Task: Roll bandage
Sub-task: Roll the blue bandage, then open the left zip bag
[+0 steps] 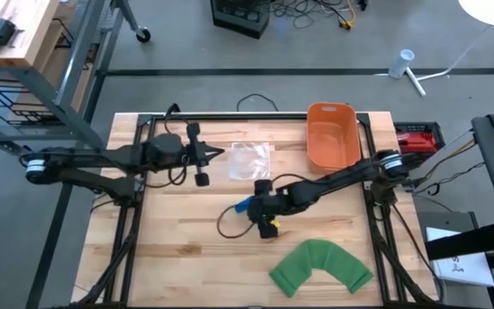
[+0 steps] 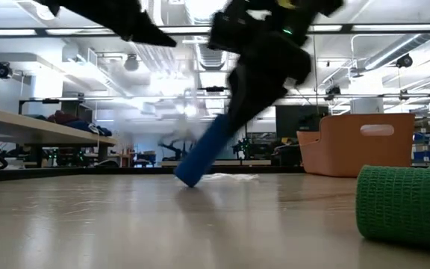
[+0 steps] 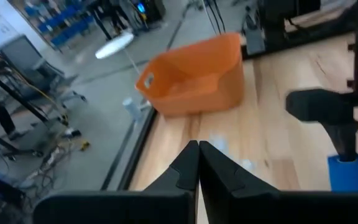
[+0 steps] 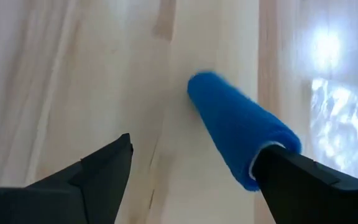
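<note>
A blue bandage roll stands tilted on the wooden table, its lower end on the wood and its upper end up at my right gripper. That gripper is open and points steeply down over the table's middle. A green bandage lies in a loose arch near the front right edge. My left gripper is shut on nothing, raised at the far left. My right gripper touches the blue roll only with one finger: that fingertip is inside the white core at the roll's upper end. The other finger stands well clear of the roll. The fingers slant down from above, and the roll leans with its lower end on the table.
An orange bin stands at the far right. A clear plastic bag lies flat on the far middle, just past my left gripper. A black cable loops from my right wrist. Bare wood spreads over the near left.
</note>
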Action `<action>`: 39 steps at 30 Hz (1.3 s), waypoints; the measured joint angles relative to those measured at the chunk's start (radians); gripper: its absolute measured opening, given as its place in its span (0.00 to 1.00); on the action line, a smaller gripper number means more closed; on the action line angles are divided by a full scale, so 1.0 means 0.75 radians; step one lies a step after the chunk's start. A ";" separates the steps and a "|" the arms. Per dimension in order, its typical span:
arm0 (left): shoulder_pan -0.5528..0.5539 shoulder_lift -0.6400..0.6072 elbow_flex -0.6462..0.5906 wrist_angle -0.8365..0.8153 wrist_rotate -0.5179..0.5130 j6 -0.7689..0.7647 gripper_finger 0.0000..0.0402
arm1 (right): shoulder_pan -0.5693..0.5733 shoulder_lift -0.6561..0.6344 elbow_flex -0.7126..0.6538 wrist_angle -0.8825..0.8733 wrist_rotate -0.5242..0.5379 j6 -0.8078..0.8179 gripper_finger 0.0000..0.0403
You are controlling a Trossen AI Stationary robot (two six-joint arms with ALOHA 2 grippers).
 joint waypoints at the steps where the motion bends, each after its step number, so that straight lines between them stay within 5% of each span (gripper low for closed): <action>1: 0.000 -0.009 -0.003 -0.015 0.000 -0.004 0.00 | 0.000 0.008 0.049 -0.044 -0.028 -0.034 0.77; 5: -0.001 -0.042 -0.027 -0.044 0.001 -0.017 0.00 | 0.007 0.015 0.199 -0.230 0.108 -0.125 0.77; 8: -0.001 -0.041 -0.027 -0.046 0.001 -0.021 0.00 | -0.006 0.016 0.259 -0.242 0.019 -0.140 0.77; 11: -0.001 -0.026 -0.027 -0.048 0.001 -0.029 0.00 | -0.003 -0.004 0.288 -0.326 0.102 -0.132 0.77; 21: 0.004 0.065 -0.093 -0.177 0.011 -0.254 0.01 | -0.013 -0.035 0.101 -0.072 0.084 0.019 0.74; 30: 0.120 0.307 -0.228 -0.169 0.013 -0.556 0.25 | -0.116 0.019 -0.135 0.505 0.148 -0.227 0.69; 39: 0.184 0.466 -0.307 -0.162 0.018 -0.725 0.45 | -0.266 0.086 -0.083 0.443 -0.061 -0.356 0.63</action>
